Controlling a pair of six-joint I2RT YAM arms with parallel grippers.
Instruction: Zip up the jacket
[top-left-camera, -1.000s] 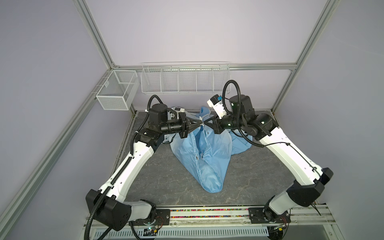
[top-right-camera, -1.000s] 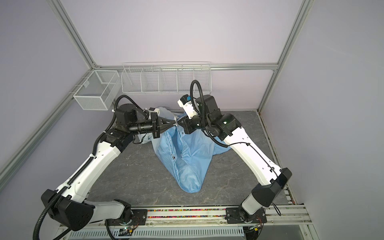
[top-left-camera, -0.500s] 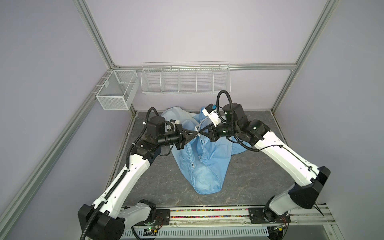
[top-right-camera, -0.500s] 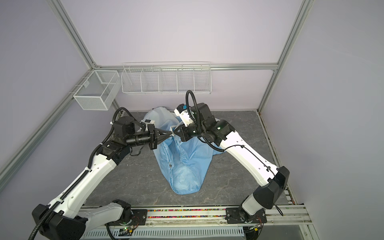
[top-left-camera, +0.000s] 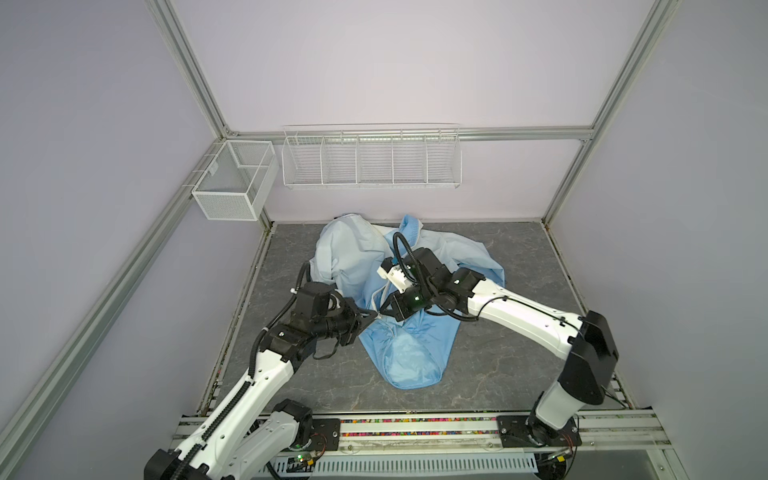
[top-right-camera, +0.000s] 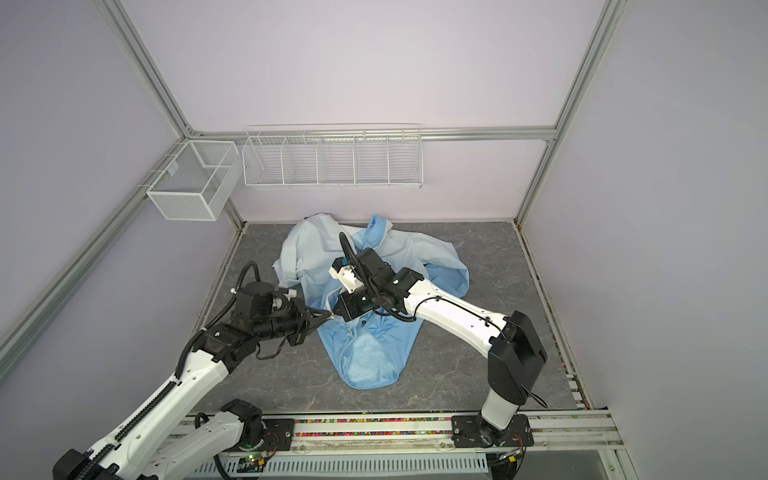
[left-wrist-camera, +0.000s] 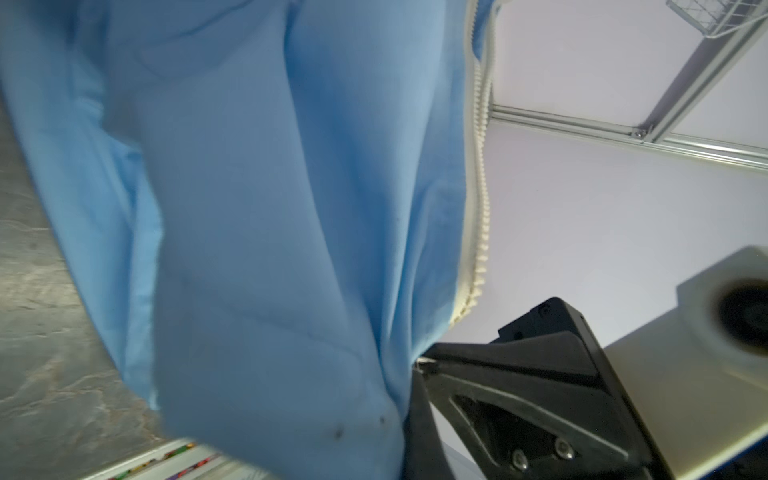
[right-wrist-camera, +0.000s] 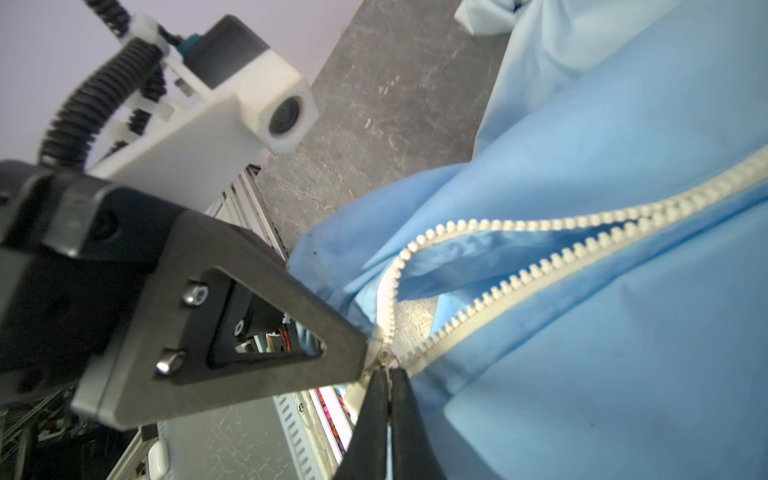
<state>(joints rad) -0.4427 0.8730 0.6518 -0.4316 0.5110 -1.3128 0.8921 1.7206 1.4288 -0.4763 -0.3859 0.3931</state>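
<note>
Right fingers (right-wrist-camera: 374, 415) are pinching the zipper slider (right-wrist-camera: 385, 358), left fingers (right-wrist-camera: 345, 353) clamping the jacket (right-wrist-camera: 602, 353) alongside. Open teeth (right-wrist-camera: 540, 266) are stretching away.

The jacket (top-left-camera: 409, 357) is sky blue at one end, fading to pale whitish at the other (its zipper (right-wrist-camera: 540, 265) has cream-white teeth). The tabletop (top-left-camera: 478, 374) is dark grey with marble-like veins. The wire baskets (top-left-camera: 372, 160) are white and the walls (top-left-camera: 374, 62) pale lilac.

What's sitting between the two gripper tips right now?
Only the zipper end of the jacket; left gripper and right gripper both pinch it, tips nearly touching. The right wrist view shows it.
</note>
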